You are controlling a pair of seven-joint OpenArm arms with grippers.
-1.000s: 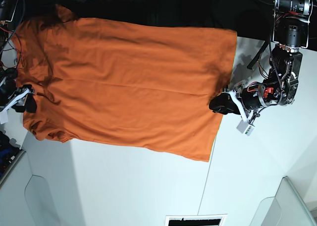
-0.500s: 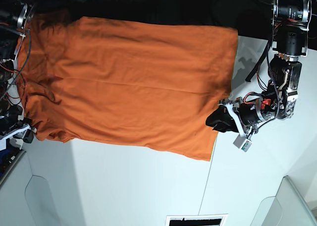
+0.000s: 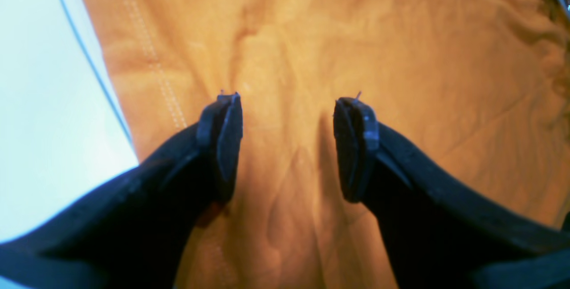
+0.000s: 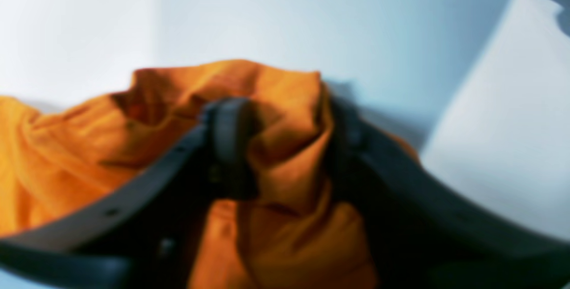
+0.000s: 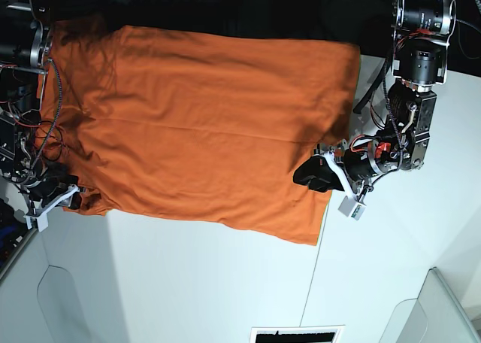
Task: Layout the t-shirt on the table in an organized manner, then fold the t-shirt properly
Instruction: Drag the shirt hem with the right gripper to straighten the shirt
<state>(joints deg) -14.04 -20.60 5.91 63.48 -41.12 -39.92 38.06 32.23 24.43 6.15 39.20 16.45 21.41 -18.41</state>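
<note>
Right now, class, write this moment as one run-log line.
t-shirt: spread on table | left end effector: open over hem | right end effector: fabric bunched between jaws | fold: not started

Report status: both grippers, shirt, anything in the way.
Left gripper open above shirt's hem. Right gripper closing on bunched shirt edge. Shirt spread on table. No obstruction seen.

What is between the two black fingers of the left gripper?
In the left wrist view, the left gripper stands open, with only flat t-shirt fabric showing between its fingers, none pinched.
</note>
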